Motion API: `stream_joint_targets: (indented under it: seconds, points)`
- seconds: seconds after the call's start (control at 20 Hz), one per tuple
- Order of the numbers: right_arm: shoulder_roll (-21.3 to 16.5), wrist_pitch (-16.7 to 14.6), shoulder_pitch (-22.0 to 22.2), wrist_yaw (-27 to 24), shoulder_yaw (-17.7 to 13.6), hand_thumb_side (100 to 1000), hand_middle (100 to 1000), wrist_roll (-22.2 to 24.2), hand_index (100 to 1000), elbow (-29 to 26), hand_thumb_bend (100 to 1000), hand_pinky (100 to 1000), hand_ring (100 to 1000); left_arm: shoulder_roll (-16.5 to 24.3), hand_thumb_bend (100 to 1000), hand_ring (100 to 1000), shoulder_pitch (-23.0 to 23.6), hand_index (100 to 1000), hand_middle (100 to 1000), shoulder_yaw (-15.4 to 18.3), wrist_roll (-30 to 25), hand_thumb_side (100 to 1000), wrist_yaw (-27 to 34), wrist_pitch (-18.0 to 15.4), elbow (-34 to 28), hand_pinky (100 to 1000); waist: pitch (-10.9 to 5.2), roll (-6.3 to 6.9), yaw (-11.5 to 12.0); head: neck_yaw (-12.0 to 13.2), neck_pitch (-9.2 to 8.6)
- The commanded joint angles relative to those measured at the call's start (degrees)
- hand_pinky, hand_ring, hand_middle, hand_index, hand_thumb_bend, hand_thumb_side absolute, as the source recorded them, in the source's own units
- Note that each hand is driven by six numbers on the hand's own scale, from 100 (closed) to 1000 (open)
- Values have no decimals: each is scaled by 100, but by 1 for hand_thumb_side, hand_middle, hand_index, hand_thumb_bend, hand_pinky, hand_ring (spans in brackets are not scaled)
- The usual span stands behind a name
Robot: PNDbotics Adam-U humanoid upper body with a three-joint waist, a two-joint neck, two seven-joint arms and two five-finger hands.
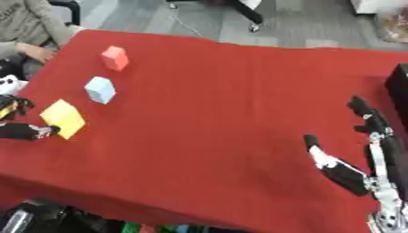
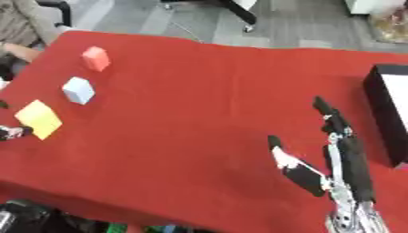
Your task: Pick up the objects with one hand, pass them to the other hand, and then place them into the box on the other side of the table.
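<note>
No text, label or number can be read anywhere.

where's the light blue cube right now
The light blue cube sits on the table's left side, between the orange cube beyond it and the yellow cube nearer.

Even, bright light; soft all over, no glare. Faint shadows under cubes (image 1: 100, 89) left of right hand (image 2: 334, 168).

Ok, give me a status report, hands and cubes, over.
Left hand at the yellow cube, grip unclear. Right hand open, idle. Light blue cube, orange-red cube, black box untouched. Nothing between.
</note>
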Motion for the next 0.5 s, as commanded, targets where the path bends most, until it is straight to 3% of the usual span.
stream_joint_targets:
  seconds: [0.05,0.3,0.5]
  points:
    - [-25,-11,-65,-5,-12,495,839,-21,990,-58,439,716,876,40,513,702,-130,897,717,-16,319,763,136,64,50,769,-61,0,-15,-6,-16]
    - [2,6,-67,-24,-17,496,837,-81,989,-47,436,712,873,-140,492,702,-214,889,716,-144,369,751,192,57,167,769,-41,-19,-47,4,-16]
    - [12,-6,-76,-32,-9,498,838,-108,990,-22,432,711,873,-243,440,689,-208,875,701,-142,319,686,187,68,216,763,-30,-13,-57,7,-16]
